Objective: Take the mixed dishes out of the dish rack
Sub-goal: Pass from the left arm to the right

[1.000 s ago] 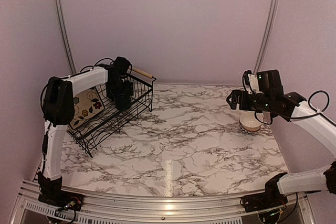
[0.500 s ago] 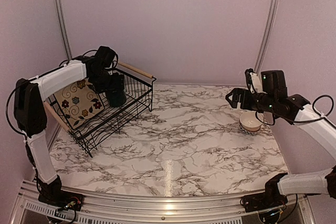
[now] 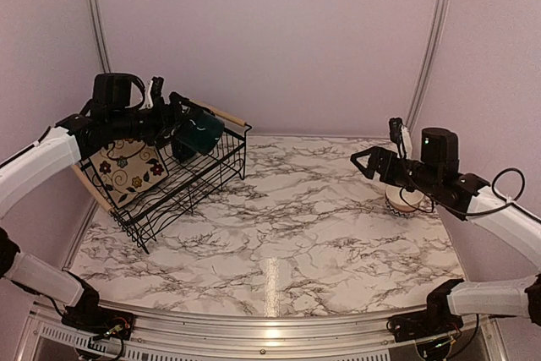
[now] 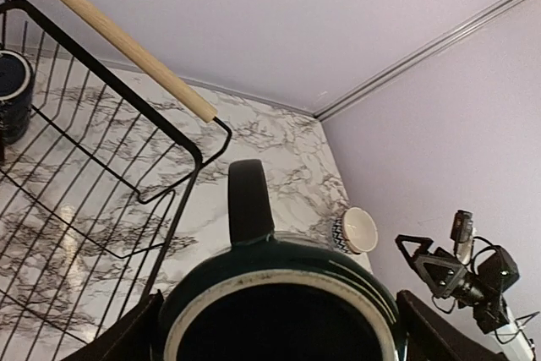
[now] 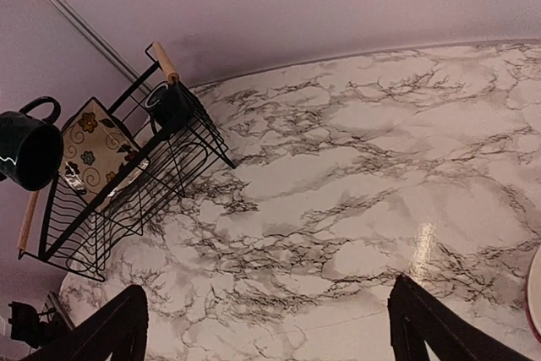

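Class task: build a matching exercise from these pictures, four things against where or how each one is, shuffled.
1 dark green ceramic mug in the left wrist foreground
2 square cream flowered plate
3 small white patterned bowl
4 right gripper

a leaning inside the black wire dish rack
b resting on the marble table
c held by the left gripper
d open, holding nothing

Pairs: 1-c, 2-a, 3-b, 4-d

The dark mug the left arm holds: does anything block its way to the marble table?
Only the dish rack under the dark green mug, and the other dark cup standing in it; beyond them nothing visible does.
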Robot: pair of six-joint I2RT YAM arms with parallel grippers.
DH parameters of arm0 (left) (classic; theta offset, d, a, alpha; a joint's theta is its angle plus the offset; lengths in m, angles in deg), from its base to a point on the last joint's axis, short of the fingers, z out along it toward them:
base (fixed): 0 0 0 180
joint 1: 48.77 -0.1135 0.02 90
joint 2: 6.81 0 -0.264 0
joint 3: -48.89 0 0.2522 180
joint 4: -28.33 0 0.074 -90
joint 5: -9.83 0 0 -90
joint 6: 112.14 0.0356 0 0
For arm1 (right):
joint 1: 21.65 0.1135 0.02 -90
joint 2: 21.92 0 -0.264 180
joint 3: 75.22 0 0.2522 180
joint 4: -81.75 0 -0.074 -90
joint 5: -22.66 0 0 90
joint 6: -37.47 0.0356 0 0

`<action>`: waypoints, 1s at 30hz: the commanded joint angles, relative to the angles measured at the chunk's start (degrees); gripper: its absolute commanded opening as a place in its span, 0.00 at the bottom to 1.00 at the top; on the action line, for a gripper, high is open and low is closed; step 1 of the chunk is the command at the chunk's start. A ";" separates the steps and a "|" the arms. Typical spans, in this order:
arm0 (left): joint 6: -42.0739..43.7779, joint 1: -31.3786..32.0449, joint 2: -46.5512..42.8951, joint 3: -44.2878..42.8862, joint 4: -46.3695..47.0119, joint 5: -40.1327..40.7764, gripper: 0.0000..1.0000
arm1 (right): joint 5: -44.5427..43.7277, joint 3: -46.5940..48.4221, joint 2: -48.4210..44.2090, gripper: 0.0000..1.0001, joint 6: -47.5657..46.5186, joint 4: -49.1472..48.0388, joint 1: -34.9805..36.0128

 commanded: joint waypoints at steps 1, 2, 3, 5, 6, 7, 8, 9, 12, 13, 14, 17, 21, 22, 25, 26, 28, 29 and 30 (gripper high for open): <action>-17.03 0.84 -2.09 10.28 31.44 -16.82 0.34 | 13.84 -1.37 2.96 0.94 5.90 -15.24 1.37; -20.31 1.44 -2.06 12.21 36.74 -18.39 0.34 | 14.98 -1.21 4.22 0.93 6.64 -16.50 2.23; -23.16 2.14 -1.73 13.65 41.48 -19.65 0.34 | 15.42 -0.58 5.44 0.92 6.78 -16.86 3.59; -28.70 4.21 -0.75 16.15 50.96 -21.07 0.34 | 14.78 1.25 7.56 0.92 6.47 -16.76 6.79; -30.96 5.35 0.02 17.22 55.39 -21.26 0.34 | 14.53 2.11 8.37 0.91 6.30 -17.25 8.55; -33.84 6.62 0.85 17.86 59.11 -21.45 0.34 | 14.40 2.71 9.25 0.91 6.16 -17.91 10.11; -35.95 7.71 1.89 18.33 62.62 -21.53 0.34 | 14.28 3.67 10.01 0.91 6.00 -18.48 11.84; -37.90 9.00 2.90 18.84 66.57 -21.42 0.34 | 14.05 4.42 10.77 0.91 5.77 -18.98 13.54; -43.30 12.27 6.52 19.27 76.83 -20.97 0.34 | 11.80 6.78 12.97 0.91 4.62 -18.83 17.98; -44.48 13.15 7.69 19.06 78.74 -20.86 0.34 | 10.77 7.19 13.41 0.90 4.41 -18.84 19.14; -45.35 14.06 8.65 18.88 80.46 -20.64 0.33 | 10.51 7.36 13.65 0.90 4.42 -19.33 19.83; -46.45 16.08 10.72 18.22 82.34 -19.94 0.33 | 13.28 6.27 13.37 0.89 6.07 -23.96 20.40; -45.73 17.91 12.41 17.15 81.40 -19.00 0.33 | 15.16 4.61 12.51 0.86 8.88 -29.73 20.73; -45.68 18.48 13.05 16.64 81.39 -19.07 0.33 | 15.25 4.31 12.54 0.84 9.69 -30.88 20.73; -46.10 19.96 14.79 15.68 82.41 -18.85 0.33 | 15.98 3.22 13.03 0.78 12.14 -34.88 20.80; -46.64 20.28 15.32 15.49 83.25 -18.70 0.33 | 15.72 3.18 13.29 0.74 12.55 -35.28 20.82; -47.95 20.73 16.25 15.10 84.70 -18.68 0.33 | 14.88 3.08 13.71 0.68 12.94 -35.39 20.87; -48.21 20.90 16.62 14.92 85.10 -18.68 0.32 | 14.53 2.93 13.74 0.64 12.96 -35.38 20.83; -48.26 21.09 16.85 14.87 85.19 -18.58 0.32 | 14.12 2.91 13.70 0.61 13.08 -35.31 20.87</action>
